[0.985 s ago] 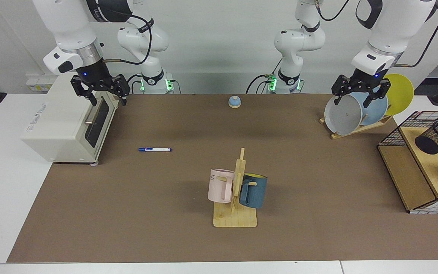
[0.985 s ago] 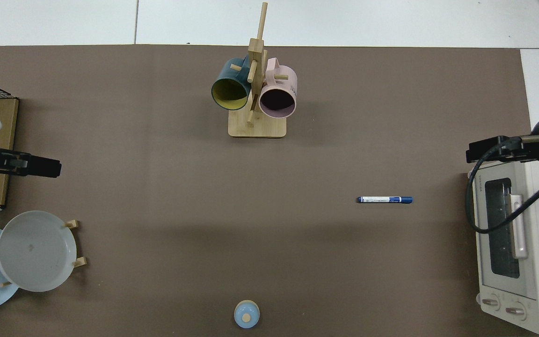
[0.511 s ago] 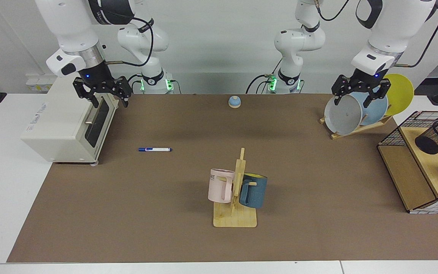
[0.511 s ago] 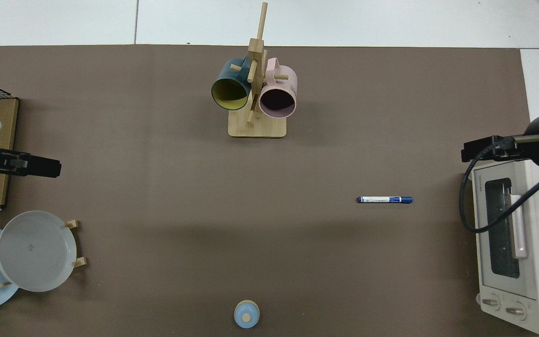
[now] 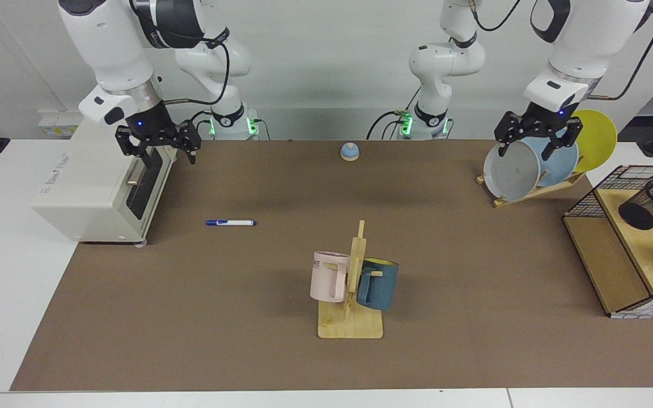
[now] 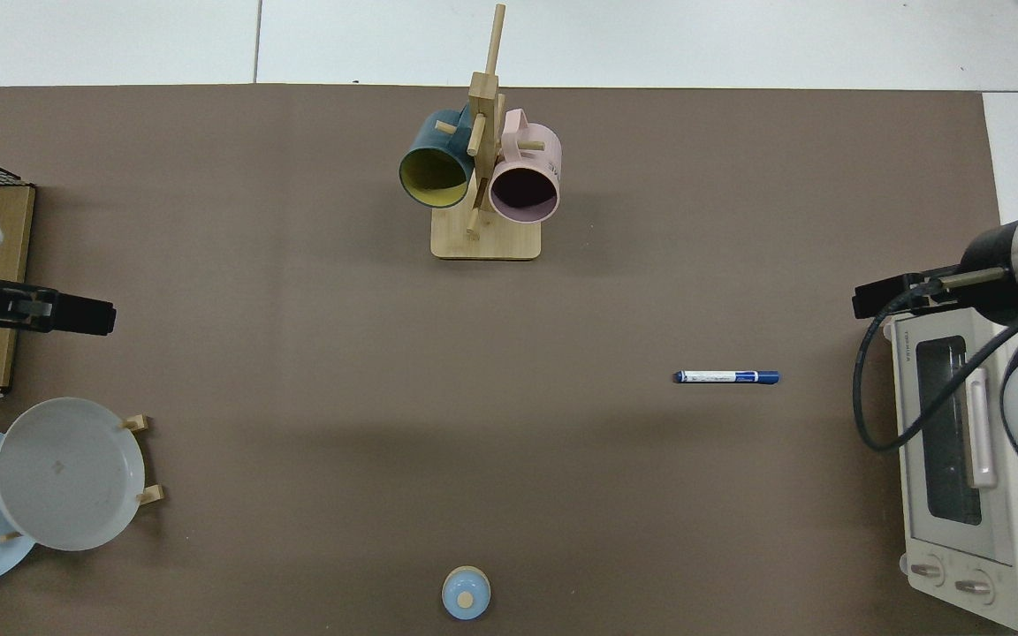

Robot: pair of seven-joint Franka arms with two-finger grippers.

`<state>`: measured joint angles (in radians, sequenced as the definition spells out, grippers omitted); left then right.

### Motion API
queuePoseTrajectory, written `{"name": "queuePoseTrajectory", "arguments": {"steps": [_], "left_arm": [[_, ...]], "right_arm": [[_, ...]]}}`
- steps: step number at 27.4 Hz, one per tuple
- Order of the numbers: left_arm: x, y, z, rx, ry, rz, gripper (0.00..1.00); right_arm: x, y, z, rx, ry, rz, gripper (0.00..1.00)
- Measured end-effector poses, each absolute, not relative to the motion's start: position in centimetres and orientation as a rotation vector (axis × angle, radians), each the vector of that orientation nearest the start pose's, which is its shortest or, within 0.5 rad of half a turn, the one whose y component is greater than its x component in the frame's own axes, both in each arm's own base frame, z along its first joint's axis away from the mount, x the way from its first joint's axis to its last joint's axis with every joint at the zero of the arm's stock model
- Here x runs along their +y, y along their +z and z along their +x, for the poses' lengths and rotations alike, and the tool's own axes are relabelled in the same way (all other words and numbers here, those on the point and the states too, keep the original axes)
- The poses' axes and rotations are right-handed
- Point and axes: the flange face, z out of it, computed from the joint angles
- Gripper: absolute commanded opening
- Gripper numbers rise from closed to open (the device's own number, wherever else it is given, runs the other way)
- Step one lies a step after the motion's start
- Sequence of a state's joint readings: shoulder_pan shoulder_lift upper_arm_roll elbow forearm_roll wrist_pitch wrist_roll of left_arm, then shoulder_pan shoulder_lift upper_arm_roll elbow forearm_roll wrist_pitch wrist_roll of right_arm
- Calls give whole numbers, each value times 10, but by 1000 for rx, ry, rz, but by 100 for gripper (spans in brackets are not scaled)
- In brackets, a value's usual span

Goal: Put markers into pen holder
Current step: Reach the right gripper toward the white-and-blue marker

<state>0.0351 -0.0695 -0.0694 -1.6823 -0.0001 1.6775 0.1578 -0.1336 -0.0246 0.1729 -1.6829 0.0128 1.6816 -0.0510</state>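
I held the right gripper point(image 5: 157, 150), jaws released, upper left by the toaster oven point(image 5: 100, 187), ready for the marker point(image 5: 230, 222); the left gripper point(image 5: 536, 140) waited spread, upper right.

Even, bright overhead light falls across my workspace. Soft shadows lie on the brown mat point(image 5: 474, 317) beneath my arms and beside the mug rack point(image 5: 351, 294). Both views are in focus throughout, without glare; the top view bends slightly at its edges.
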Motion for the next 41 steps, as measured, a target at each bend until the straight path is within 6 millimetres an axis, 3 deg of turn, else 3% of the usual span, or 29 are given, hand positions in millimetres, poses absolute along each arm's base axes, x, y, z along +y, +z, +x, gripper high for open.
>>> {"name": "queuePoseTrajectory", "arguments": {"steps": [10, 16, 23, 31, 41], "left_arm": [[-20, 619, 542, 300, -100, -3117, 100], [-20, 619, 542, 300, -100, -3117, 100], [-20, 619, 542, 300, -101, -3117, 100], [-20, 619, 542, 300, -101, -3117, 100], [-20, 619, 542, 300, -101, -3117, 100]], "right_arm": [[28, 554, 557, 19, -31, -3132, 99], [30, 517, 560, 317, 7, -3114, 100], [39, 484, 566, 439, 69, -3099, 100], [41, 457, 570, 546, 68, -3080, 100], [41, 437, 568, 591, 66, -3071, 100]]}}
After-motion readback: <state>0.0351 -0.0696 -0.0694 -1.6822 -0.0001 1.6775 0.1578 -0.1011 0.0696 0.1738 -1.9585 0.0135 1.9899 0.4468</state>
